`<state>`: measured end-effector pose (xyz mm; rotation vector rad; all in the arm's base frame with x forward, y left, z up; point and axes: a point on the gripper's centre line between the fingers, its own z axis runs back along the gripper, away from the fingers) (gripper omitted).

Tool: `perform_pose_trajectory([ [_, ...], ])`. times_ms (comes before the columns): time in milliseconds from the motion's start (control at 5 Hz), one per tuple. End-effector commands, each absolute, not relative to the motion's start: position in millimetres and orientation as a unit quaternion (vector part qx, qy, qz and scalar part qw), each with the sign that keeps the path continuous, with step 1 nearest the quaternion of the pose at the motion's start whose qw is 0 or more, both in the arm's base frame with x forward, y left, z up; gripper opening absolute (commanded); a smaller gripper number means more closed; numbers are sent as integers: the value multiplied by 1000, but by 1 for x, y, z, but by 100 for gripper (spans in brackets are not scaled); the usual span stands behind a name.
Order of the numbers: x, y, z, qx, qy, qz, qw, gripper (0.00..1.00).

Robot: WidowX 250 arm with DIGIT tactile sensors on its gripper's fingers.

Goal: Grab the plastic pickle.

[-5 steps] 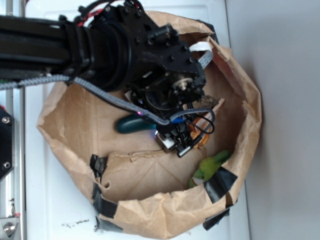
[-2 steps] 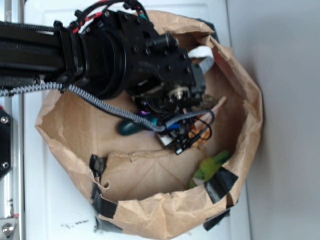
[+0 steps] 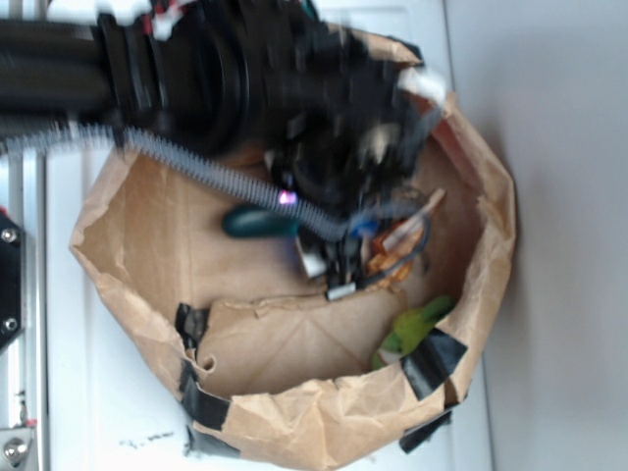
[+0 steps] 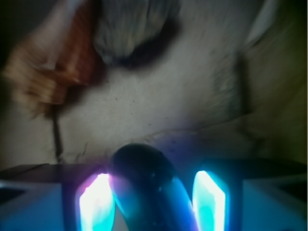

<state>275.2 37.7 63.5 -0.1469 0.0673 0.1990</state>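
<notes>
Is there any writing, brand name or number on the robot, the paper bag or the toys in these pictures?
None can be read. The paper bag, the plastic pickle and the green leafy toy show no print, and the arm is too blurred to show any label.

The black robot arm (image 3: 196,78) reaches in from the left over the crumpled brown paper bag (image 3: 471,324), motion-blurred, its gripper (image 4: 151,199) pointing down inside the bag, with glowing fingers (image 4: 208,199) spread apart
</notes>
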Motion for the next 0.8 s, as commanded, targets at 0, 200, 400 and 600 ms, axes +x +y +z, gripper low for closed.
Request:
perform_pose_trajectory([
  [0,270,30,129,13,-51,-85,995,0],
  [200,260,31,165,-18,-45,-97,994,0],
  [400,257,32,190,-37,-16,-114,993,0],
  [600,249,26,199,2,-25,-136,990,0],
])
